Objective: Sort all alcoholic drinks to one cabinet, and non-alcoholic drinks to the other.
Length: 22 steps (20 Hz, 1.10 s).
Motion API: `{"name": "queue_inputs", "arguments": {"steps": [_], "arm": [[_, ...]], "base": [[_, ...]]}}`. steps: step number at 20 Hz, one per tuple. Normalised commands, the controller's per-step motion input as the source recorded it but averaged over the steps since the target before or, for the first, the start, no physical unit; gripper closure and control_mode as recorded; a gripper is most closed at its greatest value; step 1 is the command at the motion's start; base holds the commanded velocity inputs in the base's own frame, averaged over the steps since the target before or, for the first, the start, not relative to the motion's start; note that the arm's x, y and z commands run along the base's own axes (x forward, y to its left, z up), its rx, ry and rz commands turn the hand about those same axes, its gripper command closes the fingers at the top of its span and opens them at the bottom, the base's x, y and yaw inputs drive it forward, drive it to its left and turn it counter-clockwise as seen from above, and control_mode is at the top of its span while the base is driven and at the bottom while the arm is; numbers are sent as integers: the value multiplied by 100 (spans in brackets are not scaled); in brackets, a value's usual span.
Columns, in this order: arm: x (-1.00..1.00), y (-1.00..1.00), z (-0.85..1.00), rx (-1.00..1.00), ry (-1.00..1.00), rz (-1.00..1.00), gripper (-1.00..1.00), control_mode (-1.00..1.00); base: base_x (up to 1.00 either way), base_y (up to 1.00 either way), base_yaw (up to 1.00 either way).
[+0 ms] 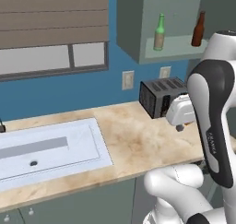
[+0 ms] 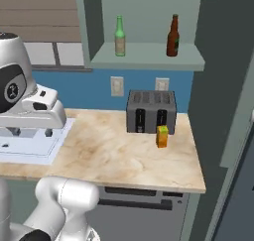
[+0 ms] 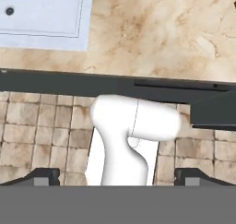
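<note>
Two alcoholic drinks stand upright on the shelf of an open wall cabinet (image 2: 149,62): a green glass bottle (image 2: 119,35) (image 1: 159,32) on the left and a dark brown one (image 2: 172,36) (image 1: 198,29) on the right. A non-alcoholic drink, the small orange carton (image 2: 162,136), stands on the counter in front of the toaster's right side. My gripper (image 3: 117,176) hangs over the counter's front edge and points down at the tiled floor. It is open and holds nothing. In the right base view the hand (image 2: 35,113) is at the left, far from the carton.
A dark toaster (image 2: 151,111) (image 1: 161,97) stands against the blue wall under the cabinet. A white sink (image 1: 46,149) is set into the counter at the left. The beige counter (image 2: 114,153) ends at the right beside a tall dark panel (image 2: 233,136).
</note>
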Motion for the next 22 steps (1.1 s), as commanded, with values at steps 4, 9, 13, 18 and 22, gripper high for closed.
{"name": "queue_inputs", "arguments": {"steps": [4, 9, 13, 18, 22], "arm": [[0, 0, 0, 0, 0, 0, -100, 100], [0, 0, 0, 0, 0, 0, -100, 100], [0, 0, 0, 0, 0, 0, -100, 100], [0, 0, 0, 0, 0, 0, -100, 100], [25, 0, 0, 0, 0, -23, -100, -100]], "base": [[44, -64, 14], [47, -39, 16], [58, -34, 15], [41, -4, 0], [0, 0, 0]]}}
